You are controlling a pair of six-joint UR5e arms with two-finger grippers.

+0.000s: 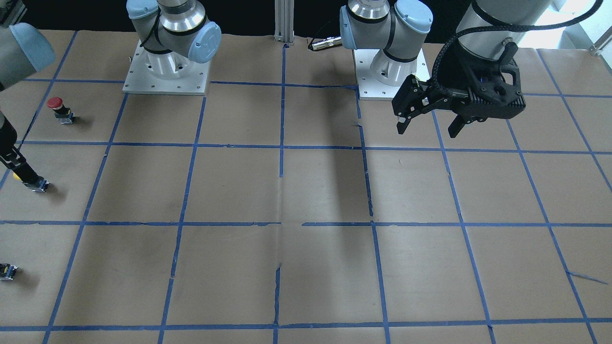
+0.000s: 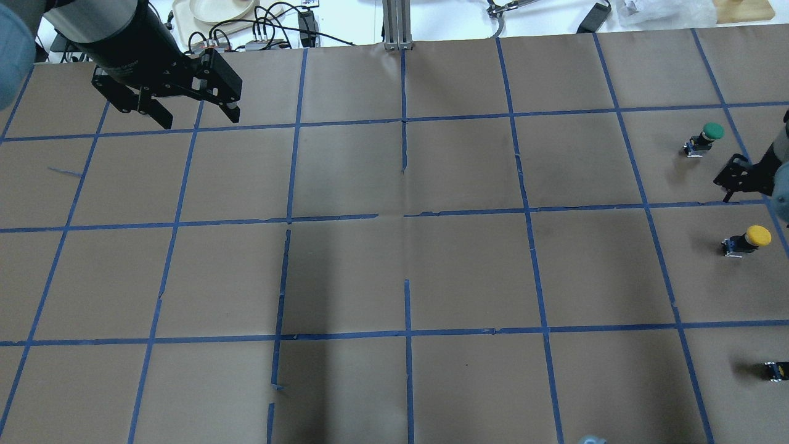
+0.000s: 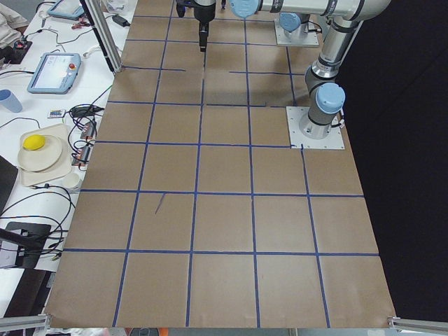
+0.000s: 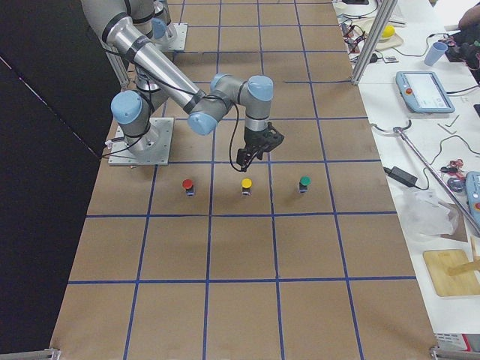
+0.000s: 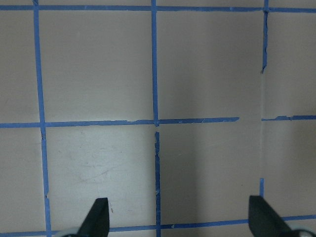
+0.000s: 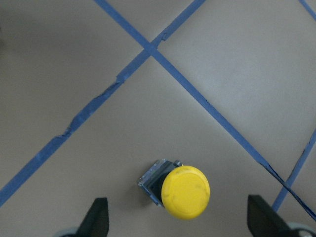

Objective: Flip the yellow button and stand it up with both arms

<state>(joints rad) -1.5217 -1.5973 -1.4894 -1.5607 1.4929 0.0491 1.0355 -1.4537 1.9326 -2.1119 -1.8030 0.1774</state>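
Note:
The yellow button stands upright on its base near the table's right end, between a green and a red button in the exterior right view. In the right wrist view its yellow cap faces the camera, with the grey base showing beside it. My right gripper hangs open just above it, one finger on each side and apart from it; it also shows in the overhead view. In the front-facing view it partly hides the button. My left gripper is open and empty, high over the table's far left.
A green button and a red button stand on either side of the yellow one. The red button's base shows at the right edge of the overhead view. The table is brown paper with a blue tape grid.

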